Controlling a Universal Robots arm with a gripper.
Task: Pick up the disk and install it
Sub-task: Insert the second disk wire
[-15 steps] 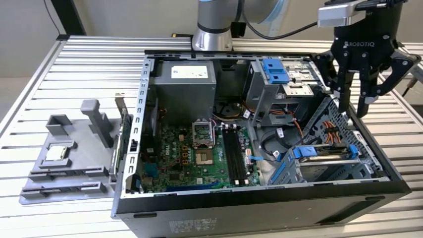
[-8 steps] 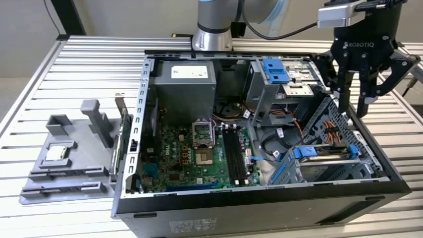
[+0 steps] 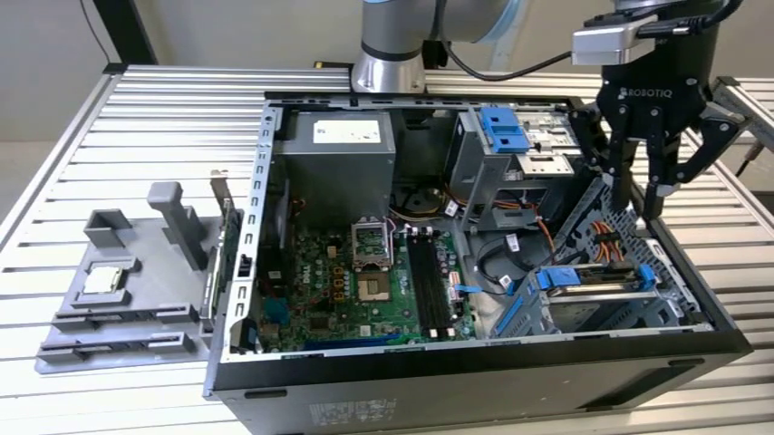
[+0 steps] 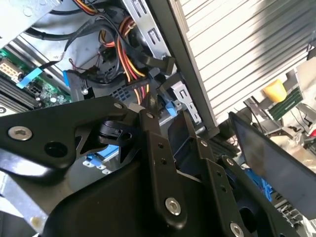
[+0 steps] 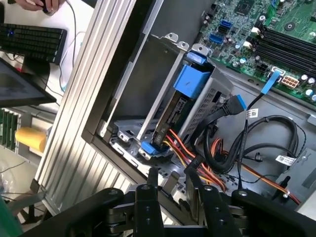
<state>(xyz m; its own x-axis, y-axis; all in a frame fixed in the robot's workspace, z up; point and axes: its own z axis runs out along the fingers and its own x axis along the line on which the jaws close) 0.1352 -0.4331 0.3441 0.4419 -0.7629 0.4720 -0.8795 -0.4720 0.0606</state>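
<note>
The disk, silver-grey in a blue rail bracket, sits in the drive bay at the open computer case's corner on the exterior view's right. In the first wrist view the disk stands on edge in that bay under its blue bracket, with orange, red and yellow cables beside its end. My gripper hangs above the case's edge, a little above and behind the bay, apart from the disk. Its fingers are spread, open, with nothing between them. The gripper is over the cable bundle in the second wrist view.
The case lies on a slatted metal table, with the motherboard, power supply and an upper bay holding another blue bracket. A grey fixture tray on the exterior view's left holds a small square chip. A hand rests by a keyboard.
</note>
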